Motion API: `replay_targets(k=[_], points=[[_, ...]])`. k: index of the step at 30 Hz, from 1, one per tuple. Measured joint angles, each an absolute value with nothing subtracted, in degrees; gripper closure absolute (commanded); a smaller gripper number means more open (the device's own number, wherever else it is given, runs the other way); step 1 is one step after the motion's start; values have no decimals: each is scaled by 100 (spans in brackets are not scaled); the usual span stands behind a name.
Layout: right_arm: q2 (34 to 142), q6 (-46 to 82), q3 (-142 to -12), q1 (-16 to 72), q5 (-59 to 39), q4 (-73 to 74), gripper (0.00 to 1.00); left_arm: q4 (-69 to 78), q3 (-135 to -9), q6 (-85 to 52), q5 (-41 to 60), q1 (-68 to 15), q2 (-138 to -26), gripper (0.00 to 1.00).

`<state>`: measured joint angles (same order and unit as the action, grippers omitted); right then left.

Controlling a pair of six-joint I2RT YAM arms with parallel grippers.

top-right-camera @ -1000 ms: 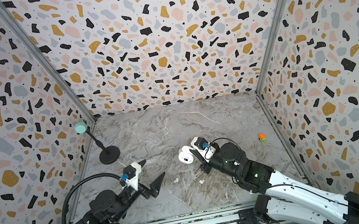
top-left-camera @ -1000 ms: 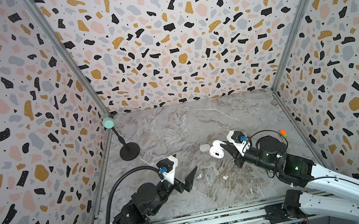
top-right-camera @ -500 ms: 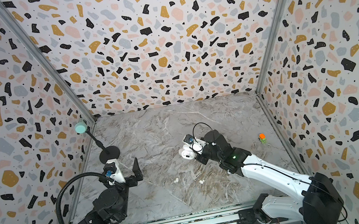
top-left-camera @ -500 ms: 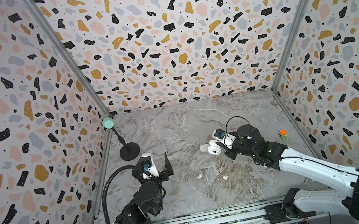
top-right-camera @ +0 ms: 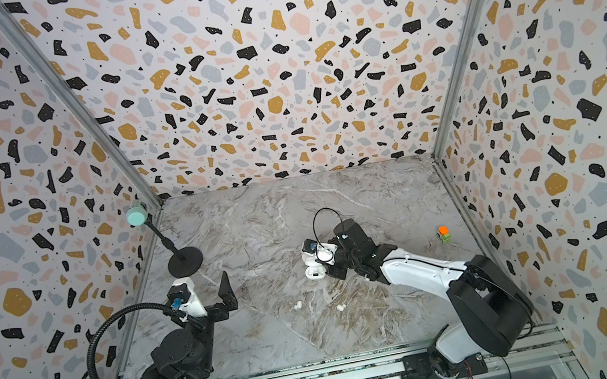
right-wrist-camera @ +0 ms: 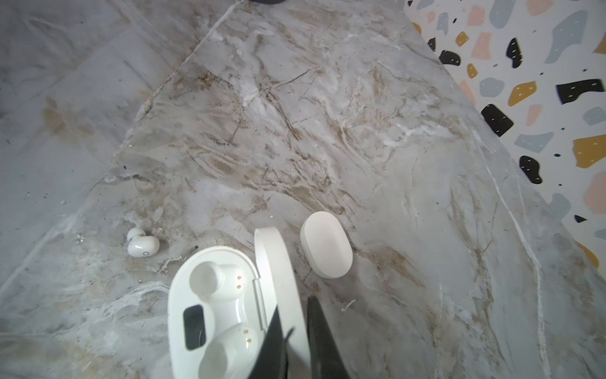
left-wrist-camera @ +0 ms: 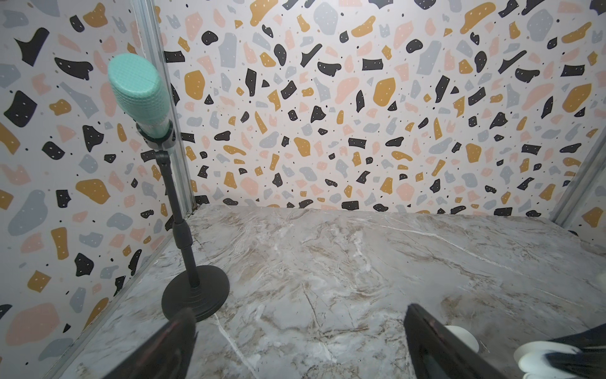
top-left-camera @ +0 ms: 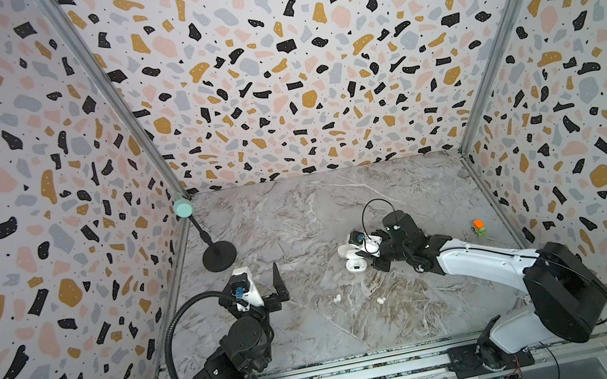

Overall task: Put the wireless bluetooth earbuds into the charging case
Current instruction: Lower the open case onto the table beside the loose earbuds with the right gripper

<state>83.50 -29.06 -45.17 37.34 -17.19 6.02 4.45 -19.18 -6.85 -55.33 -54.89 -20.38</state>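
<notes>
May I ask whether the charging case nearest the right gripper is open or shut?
Open: its lid stands raised and both wells are empty.

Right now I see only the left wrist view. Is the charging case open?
Observer: Yes. In the right wrist view the open case shows two empty wells.
Operator: Does something hold it?
Observer: The right hand is shut on its lid, which stands between the two fingers.
Operator: Where are the earbuds?
Observer: In a top view, two earbuds lie loose on the table, nearer the robot's bases than the case.
</notes>
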Motion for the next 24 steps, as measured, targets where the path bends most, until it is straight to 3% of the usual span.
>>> replay_targets(k=[24], points=[[9124,-3417,-4320,3942,-1551,1533,100,523,-1900,-598,-5398,-5489,-1962,0]])
